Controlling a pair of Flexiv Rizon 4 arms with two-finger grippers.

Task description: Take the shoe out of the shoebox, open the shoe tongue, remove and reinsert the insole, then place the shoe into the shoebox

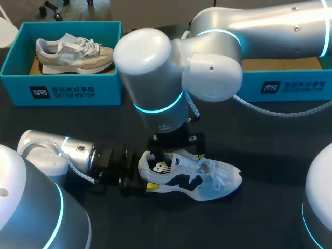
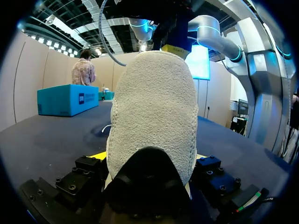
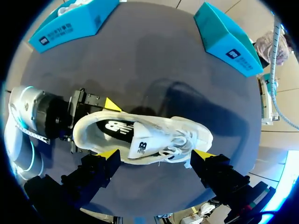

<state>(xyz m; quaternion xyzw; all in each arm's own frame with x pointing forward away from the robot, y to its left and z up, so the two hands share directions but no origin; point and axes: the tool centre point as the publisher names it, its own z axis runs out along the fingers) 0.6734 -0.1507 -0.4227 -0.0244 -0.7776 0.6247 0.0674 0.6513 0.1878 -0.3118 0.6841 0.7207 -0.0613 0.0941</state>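
The white shoe (image 1: 192, 179) stands upright on the dark desk (image 1: 259, 140), out of any box, heel toward the left arm and toe toward the right. The left tool (image 1: 145, 172) comes in low along the desk and grips the heel, a yellow-tipped finger on either side of it. The right tool (image 3: 155, 155) hangs over the middle of the shoe with its fingers spread wide apart; they seem clear of the shoe, though the view is too poor to be sure. The dark insole (image 3: 112, 127) shows inside the shoe's opening. At the back of the desk a blue box (image 1: 62, 93) holds a beige shoe (image 1: 72, 52). A second blue box (image 1: 290, 85) stands behind the right arm.
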